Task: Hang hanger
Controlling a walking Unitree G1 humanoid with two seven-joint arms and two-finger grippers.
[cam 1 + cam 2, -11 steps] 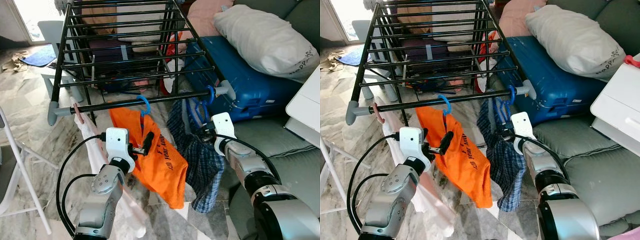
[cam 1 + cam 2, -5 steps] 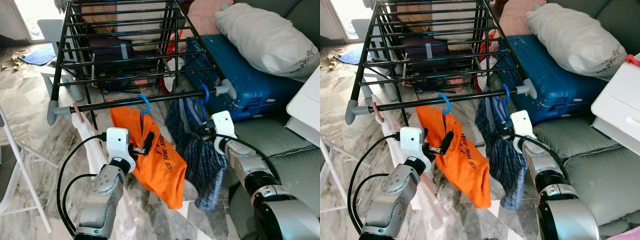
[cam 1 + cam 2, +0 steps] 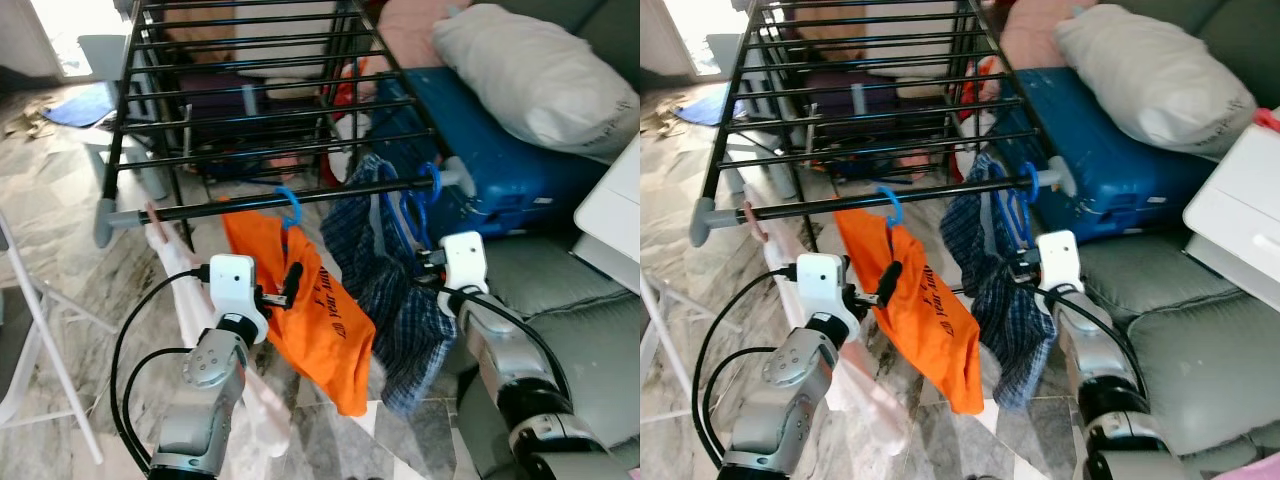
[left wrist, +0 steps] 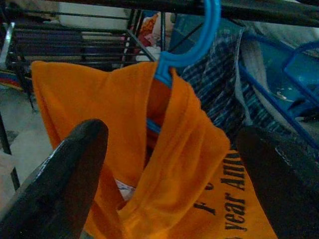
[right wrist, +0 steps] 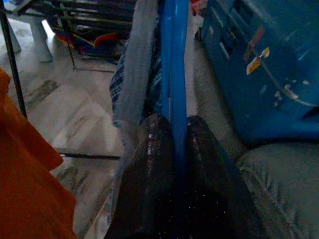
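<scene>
Now the right gripper (image 5: 172, 144) is clamping its fingers (image 5: 154, 149) tight on the blue hanger (image 5: 173, 55) that carries the plaid shirt (image 3: 400, 300). Compared with a second ago, the hanger is sitting higher and the shirt is lifting with it: its hook (image 3: 432, 182) is now looped at the front rail (image 3: 250, 205) of the rack (image 3: 140, 110), close to the rail's right end cap, where it already was earlier. That suggests the hook is being seated, though I cannot tell whether it is bearing fully on the rail.

Nearer the middle, the left gripper (image 4: 164, 164) is holding its fingers wide apart, gripping nothing, and is hovering just in front of the orange shirt (image 3: 320, 320), much as it was a second ago. That shirt is already hanging from its own blue hook (image 3: 290, 208) on the same rail.

Only the right wrist view is showing the pinch itself, the hanger bar squeezed between the two pads, with the suitcase (image 5: 264, 64) beside it. The eye views are giving the hook's place on the rail instead. The left wrist view is showing the orange shirt's collar folded over its hanger. To the right of the rack, a pillow (image 3: 530, 70) is lying on the suitcase.
</scene>
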